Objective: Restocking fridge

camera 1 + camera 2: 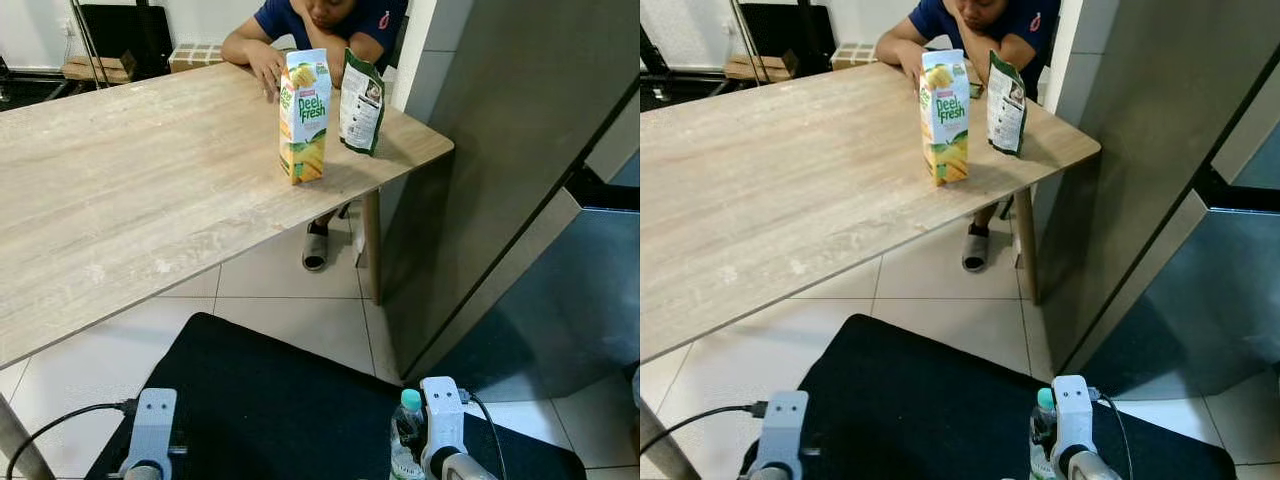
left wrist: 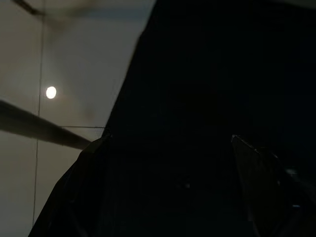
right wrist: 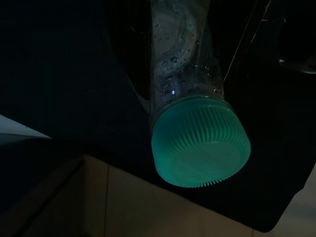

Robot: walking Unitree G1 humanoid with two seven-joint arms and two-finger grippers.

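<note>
**Bottle in hand, fridge door shut ahead**

Starting on my left: my left arm hangs low by my black body, and its wrist camera is too dark for me to tell whether those fingers are released or clenched. Nothing is in them that I can make out.

Ahead and left stretches the long pale wood-grain bench. Near its far corner stands the tall yellow-and-white juice carton, upright, and just beside it to the right the dark green stand-up pouch, apart from the carton. They look parked there as stock waiting their turn. A person in a dark blue shirt sits at the far edge, a hand resting on the bench behind the carton.

Down on my right, my right fingers are clenched on the clear plastic water bottle with the teal ribbed cap, held upright against my side, cap up, droplets showing on its neck. I judge I carry it low so it stays steady.

Far right stands the grey steel fridge, doors closed. It needs opening next.
</note>
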